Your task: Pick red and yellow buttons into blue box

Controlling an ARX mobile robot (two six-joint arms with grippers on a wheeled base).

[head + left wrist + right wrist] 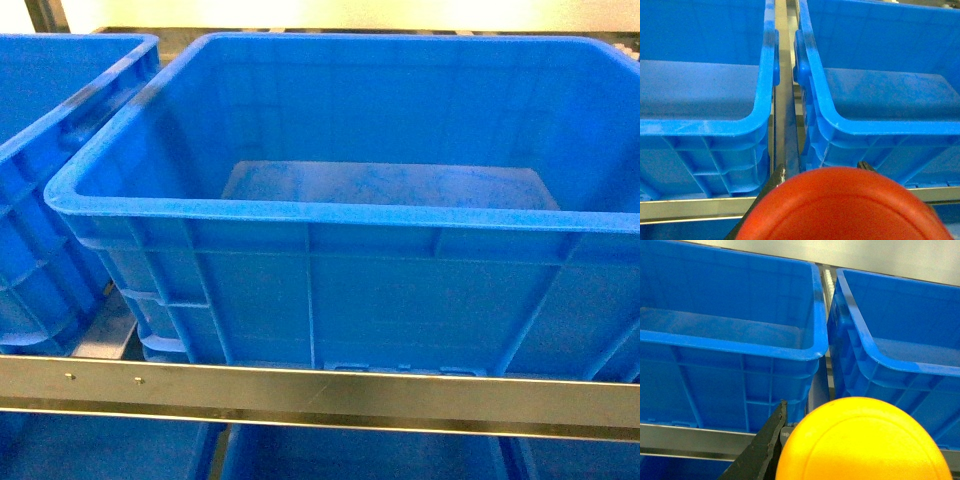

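Wrist views: red button (845, 207) in L gripper (820, 172), yellow button (865, 440) in R.

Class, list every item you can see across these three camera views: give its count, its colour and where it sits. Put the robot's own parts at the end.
blue box: one, blue, centre of head view, floor bare where visible.
neighbouring crates: at least two, blue, one on each side of the blue box.
shelf rail: one, silver metal, running across in front of the crates.
red button: one, red dome cap, close under the left wrist camera.
yellow button: one, yellow dome cap, close under the right wrist camera.
left claw: dark fingertips beside the red cap.
right claw finger: dark, left of the yellow cap.
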